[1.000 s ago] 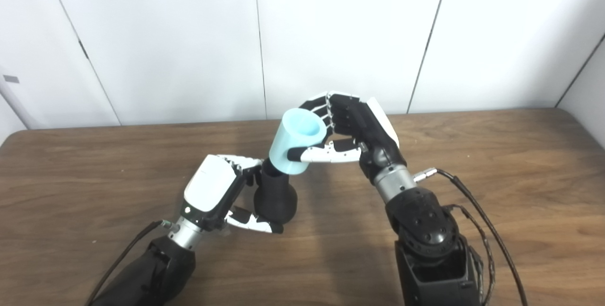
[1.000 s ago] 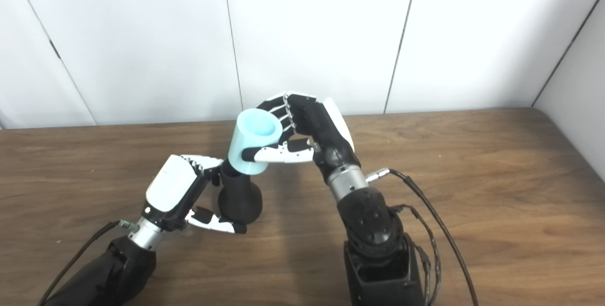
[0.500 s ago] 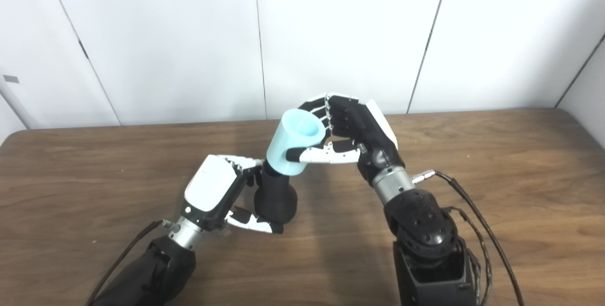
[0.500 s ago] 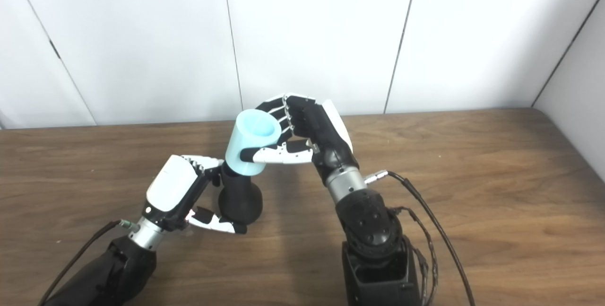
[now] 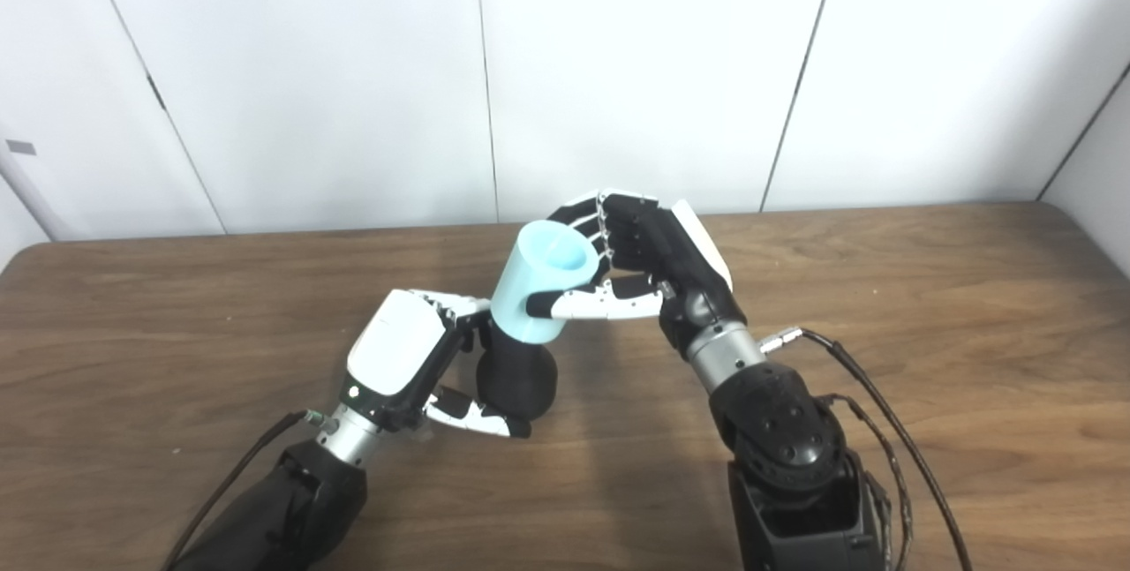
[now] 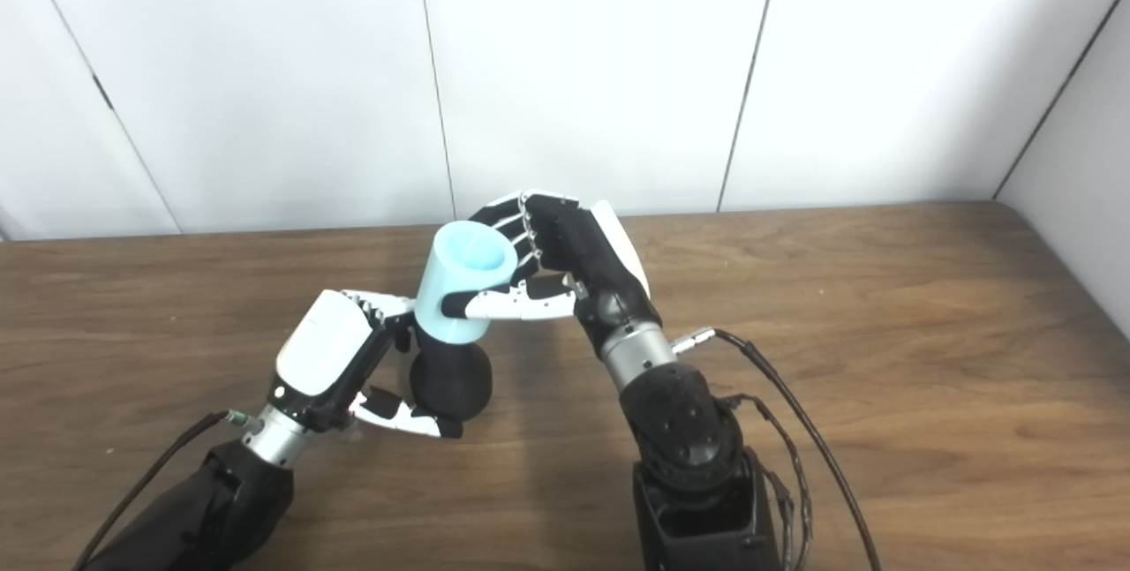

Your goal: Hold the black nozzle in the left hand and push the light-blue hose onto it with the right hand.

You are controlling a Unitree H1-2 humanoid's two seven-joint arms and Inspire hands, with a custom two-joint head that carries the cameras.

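A black nozzle point(image 5: 517, 381) with a bulbous base stands on the wooden table point(image 5: 927, 289), and my left hand point(image 5: 399, 359) is shut on it from the left, thumb under its base. The light-blue hose point(image 5: 540, 283), a short open-topped tube, sits tilted over the nozzle's neck and hides it. My right hand point(image 5: 649, 249) is shut on the hose from the right, thumb across its front and fingers behind. In the right eye view the hose point(image 6: 461, 283) reaches down to the nozzle's round body point(image 6: 452, 383).
A white panelled wall point(image 5: 636, 68) rises behind the table's far edge. Black cables point(image 5: 870, 403) trail from my right forearm across the table on the right. Bare wood lies to the left and far right of both hands.
My right hand has moved down and slightly left, sliding the hose further over the nozzle's neck. My left hand and the nozzle have stayed in place.
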